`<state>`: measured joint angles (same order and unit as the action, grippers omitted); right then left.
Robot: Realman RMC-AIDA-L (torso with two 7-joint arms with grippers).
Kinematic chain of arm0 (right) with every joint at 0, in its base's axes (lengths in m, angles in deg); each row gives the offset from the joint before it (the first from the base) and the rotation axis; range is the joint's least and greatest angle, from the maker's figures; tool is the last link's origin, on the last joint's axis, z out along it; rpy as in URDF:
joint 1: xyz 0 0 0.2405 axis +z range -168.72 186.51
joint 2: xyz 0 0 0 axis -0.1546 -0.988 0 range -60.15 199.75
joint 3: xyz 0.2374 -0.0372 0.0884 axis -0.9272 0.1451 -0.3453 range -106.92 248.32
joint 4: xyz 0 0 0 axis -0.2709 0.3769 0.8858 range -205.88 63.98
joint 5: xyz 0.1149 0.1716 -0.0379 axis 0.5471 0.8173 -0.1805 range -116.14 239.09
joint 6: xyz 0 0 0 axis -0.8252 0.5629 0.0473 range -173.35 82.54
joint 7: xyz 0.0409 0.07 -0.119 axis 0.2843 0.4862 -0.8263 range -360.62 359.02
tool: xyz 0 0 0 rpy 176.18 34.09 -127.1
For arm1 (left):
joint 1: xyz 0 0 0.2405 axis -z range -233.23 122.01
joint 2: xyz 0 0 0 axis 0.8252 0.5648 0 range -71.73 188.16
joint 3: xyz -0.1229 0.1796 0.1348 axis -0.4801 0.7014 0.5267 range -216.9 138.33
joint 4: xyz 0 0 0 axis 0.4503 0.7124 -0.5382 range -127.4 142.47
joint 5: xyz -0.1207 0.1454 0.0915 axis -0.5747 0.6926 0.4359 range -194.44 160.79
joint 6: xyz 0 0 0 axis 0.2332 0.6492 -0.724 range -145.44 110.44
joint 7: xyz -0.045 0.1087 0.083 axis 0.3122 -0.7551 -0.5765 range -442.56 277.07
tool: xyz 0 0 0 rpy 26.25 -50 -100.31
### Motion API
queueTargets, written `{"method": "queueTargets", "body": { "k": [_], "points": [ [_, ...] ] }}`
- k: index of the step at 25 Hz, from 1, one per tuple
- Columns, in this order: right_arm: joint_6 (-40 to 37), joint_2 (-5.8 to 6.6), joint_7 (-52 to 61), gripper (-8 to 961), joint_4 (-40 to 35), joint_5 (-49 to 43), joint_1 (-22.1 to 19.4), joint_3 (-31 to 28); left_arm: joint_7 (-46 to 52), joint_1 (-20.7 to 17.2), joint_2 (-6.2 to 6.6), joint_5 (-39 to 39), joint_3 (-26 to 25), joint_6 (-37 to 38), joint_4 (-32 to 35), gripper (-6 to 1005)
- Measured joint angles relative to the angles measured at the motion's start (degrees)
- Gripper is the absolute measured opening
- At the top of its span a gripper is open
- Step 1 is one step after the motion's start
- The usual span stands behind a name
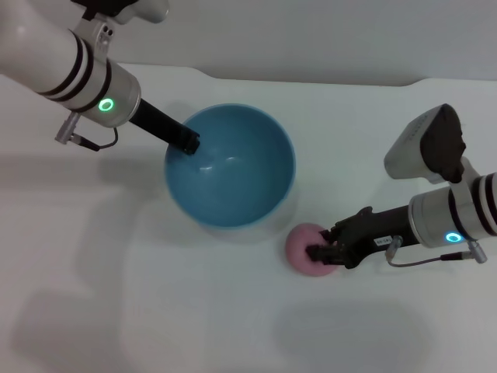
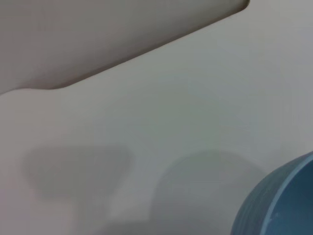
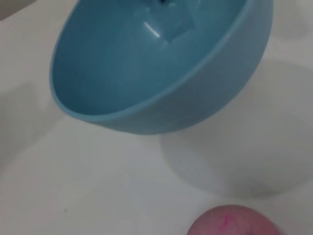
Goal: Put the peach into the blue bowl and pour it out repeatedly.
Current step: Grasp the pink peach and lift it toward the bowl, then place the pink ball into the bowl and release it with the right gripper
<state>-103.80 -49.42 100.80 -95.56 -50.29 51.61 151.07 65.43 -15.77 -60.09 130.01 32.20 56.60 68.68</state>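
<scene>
My left arm (image 1: 58, 58) was a thick white tube with two black bands and a glowing green ring light, ending in a slim black gripper (image 1: 186, 142). A thin grey cable looped below it. My right arm (image 1: 458, 214) matched, carrying a white-and-black camera block (image 1: 429, 146) above its black gripper (image 1: 326, 252).

A white table (image 1: 233, 326) is lying under soft grey shadows, its far edge meeting a grey floor (image 1: 311, 31).
</scene>
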Motion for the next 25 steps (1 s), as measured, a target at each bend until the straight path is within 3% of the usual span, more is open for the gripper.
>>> {"method": "queueTargets", "body": {
  "k": [9,14,18,19,25],
  "points": [
    [-0.43,0.41,0.00,192,-2.21,3.35,-3.02,-0.42,1.87,-0.02,0.09,-1.57,-0.01,-0.36,-0.05,-1],
    [-3.29,0.91,-0.09,113,-8.21,6.37,-8.83,-5.94,4.07,0.04,-0.02,-1.64,1.31,-0.51,-0.08,-1],
    [-8.03,0.99,-0.18,71,-13.75,3.30,-12.70,-13.07,5.75,0.89,0.00,-1.67,4.96,-0.50,-0.78,-1],
    [-9.52,1.00,-0.19,64,-14.84,2.15,-13.09,-14.96,6.36,2.35,-0.04,-1.79,8.17,-0.52,-2.27,-1],
    [-17.39,0.78,-0.28,41,-23.69,1.99,-13.64,-19.04,6.44,7.34,-0.18,-7.32,17.31,-3.49,-9.18,-1]
  ]
}}
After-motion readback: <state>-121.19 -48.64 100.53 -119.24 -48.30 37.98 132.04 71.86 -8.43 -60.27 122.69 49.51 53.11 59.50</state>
